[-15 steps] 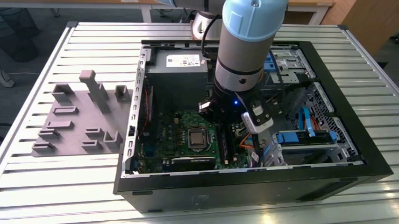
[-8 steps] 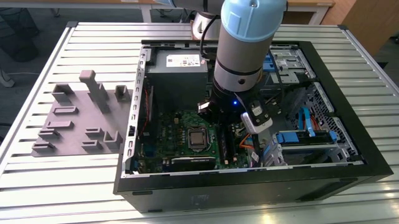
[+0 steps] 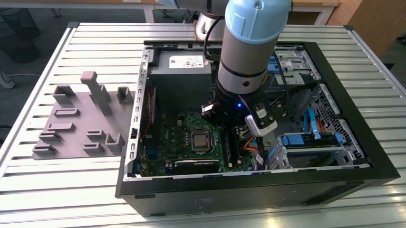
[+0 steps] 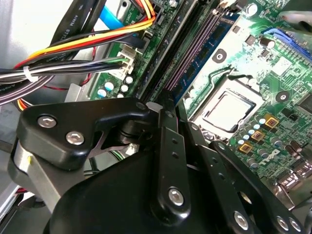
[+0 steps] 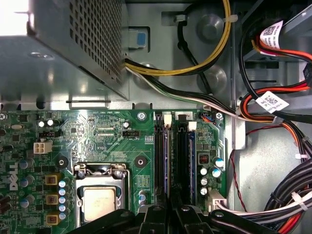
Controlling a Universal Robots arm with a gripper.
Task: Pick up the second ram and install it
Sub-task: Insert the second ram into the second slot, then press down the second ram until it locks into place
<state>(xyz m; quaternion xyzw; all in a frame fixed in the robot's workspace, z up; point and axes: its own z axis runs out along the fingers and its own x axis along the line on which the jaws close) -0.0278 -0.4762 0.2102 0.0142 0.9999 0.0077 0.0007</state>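
- The hand (image 5: 169,214) is lowered inside the open computer case (image 3: 355,156), which is laid on its side on the slatted table (image 3: 76,190).
- The hand is set over the memory slots beside the processor socket (image 5: 100,200).
- The second ram (image 5: 166,161) is seen standing in a slot, its near end running in under the hand.
- In the second wrist view the fingers (image 4: 168,146) are drawn narrow; whether the stick is pinched cannot be told.

The arm (image 3: 244,52) reaches steeply down, its gripper (image 4: 168,109) with jaws drawn together.
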